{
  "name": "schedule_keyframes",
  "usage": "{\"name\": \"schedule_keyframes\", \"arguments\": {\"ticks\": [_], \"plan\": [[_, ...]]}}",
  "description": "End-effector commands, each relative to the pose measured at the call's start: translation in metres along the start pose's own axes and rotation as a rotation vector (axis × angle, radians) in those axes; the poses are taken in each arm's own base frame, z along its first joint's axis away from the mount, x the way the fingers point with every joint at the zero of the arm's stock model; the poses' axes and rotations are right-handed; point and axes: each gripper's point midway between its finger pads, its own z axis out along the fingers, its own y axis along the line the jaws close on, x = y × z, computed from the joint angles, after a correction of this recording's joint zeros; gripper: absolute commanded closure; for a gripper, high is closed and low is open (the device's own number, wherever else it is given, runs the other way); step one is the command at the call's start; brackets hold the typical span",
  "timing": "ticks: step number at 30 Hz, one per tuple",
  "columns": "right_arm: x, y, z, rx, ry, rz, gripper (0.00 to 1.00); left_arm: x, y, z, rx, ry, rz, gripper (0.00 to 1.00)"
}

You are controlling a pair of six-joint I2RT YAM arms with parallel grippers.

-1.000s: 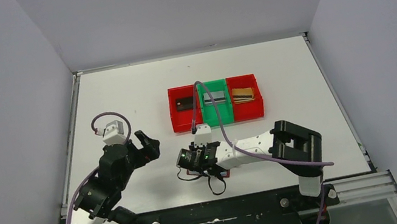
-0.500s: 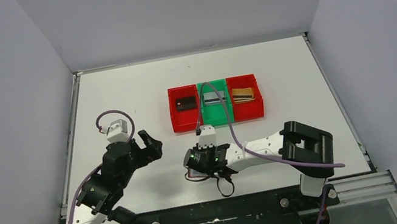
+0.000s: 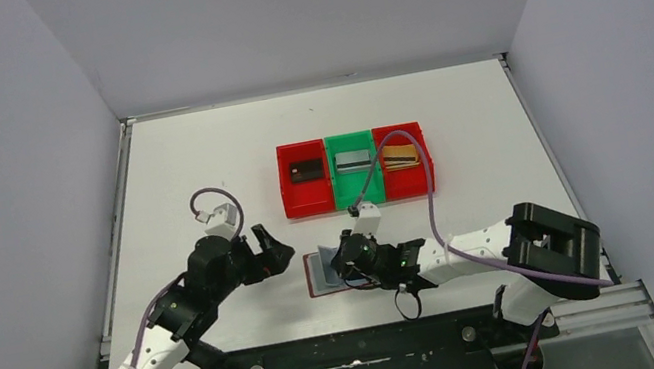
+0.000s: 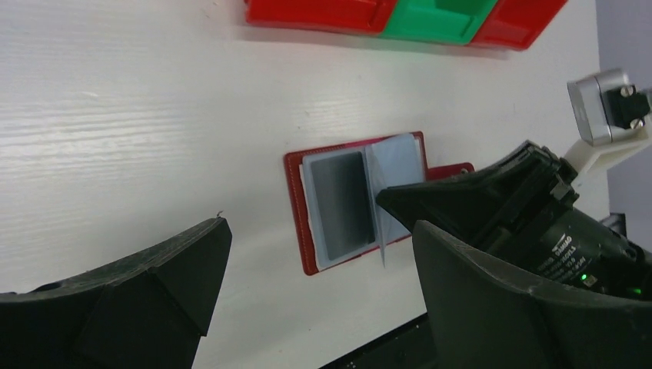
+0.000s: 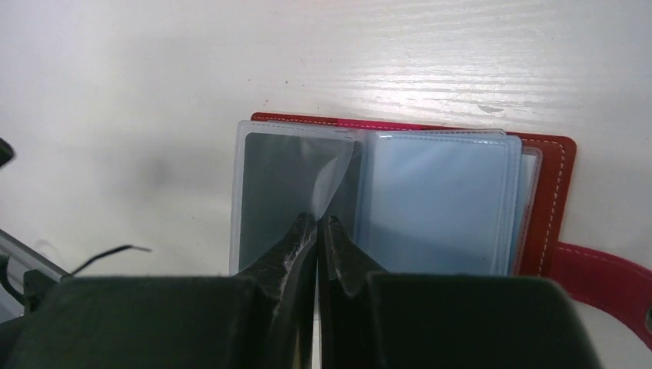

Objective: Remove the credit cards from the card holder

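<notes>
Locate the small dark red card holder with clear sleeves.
Top view: the card holder lies open near the front edge of the table, nearer than the red and green bins, between the left gripper and the right gripper pinching its sleeve.

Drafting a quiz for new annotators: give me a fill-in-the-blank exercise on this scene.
1. The card holder lies ___ on the table.
2. The right claw is ___ on a raised clear sleeve.
3. The silver-grey card lies in the bin coloured ___.
4. The left claw is wide ___, holding nothing.
Missing words: open; shut; green; open.
</notes>
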Motion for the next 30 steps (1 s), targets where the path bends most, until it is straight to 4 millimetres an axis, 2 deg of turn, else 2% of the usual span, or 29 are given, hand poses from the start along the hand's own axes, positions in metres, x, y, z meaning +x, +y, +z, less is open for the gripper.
{"name": "schedule_keyframes", "arguments": {"ticks": [1, 3, 6, 14, 20, 25, 30], "plan": [[-0.024, 0.029, -0.005, -0.157, -0.06, 0.093, 1.0, 0.003, -0.057, 0.003, 0.295, 0.046, -0.049, 0.11], [-0.022, 0.026, -0.004, -0.163, -0.055, 0.102, 1.0, 0.012, -0.069, 0.007, 0.372, 0.091, -0.067, 0.13], [-0.02, 0.024, -0.003, -0.179, -0.05, 0.119, 0.99, 0.026, -0.075, 0.015, 0.41, 0.157, -0.085, 0.17], [-0.021, 0.017, -0.003, -0.191, -0.049, 0.147, 0.98, 0.054, -0.083, 0.035, 0.429, 0.25, -0.095, 0.23], [-0.023, 0.013, -0.005, -0.208, -0.059, 0.172, 0.97, 0.075, -0.082, 0.05, 0.377, 0.298, -0.092, 0.27], [-0.02, 0.008, -0.005, -0.208, -0.051, 0.183, 0.96, 0.083, -0.08, 0.058, 0.36, 0.299, -0.112, 0.35], [-0.021, 0.01, -0.008, -0.239, -0.055, 0.207, 0.92, 0.086, -0.086, 0.063, 0.378, 0.31, -0.104, 0.44]]}}
